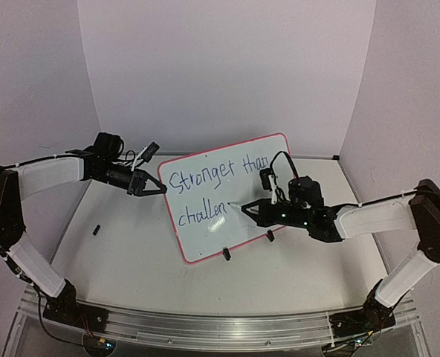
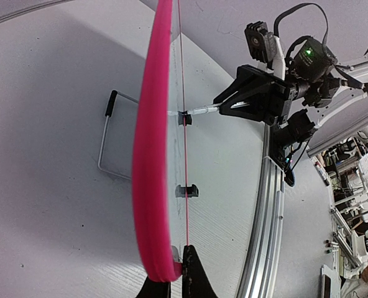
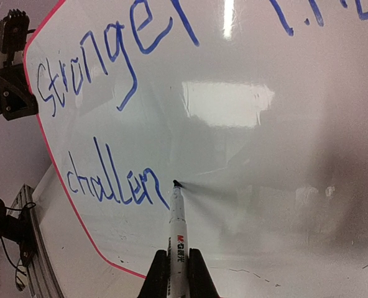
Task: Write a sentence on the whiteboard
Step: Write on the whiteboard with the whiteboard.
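Observation:
The whiteboard (image 1: 238,190), white with a pink rim, stands tilted on the table; the left wrist view looks along its edge (image 2: 150,155). The sentence (image 1: 214,175) is in blue marker and reads "Stronger than" with "challen" (image 3: 112,183) below it. My left gripper (image 1: 159,188) is shut on the board's left rim, its fingertips (image 2: 196,264) pinching the edge. A white marker (image 3: 176,226) is held in my shut right gripper (image 3: 178,256). Its tip touches the board just right of the last "n".
Two black clip feet (image 1: 225,253) hold the board's lower edge. A wire stand (image 2: 109,139) sits behind the board. A small black piece (image 1: 96,229) lies on the table at the left. An aluminium rail (image 1: 205,327) runs along the near edge.

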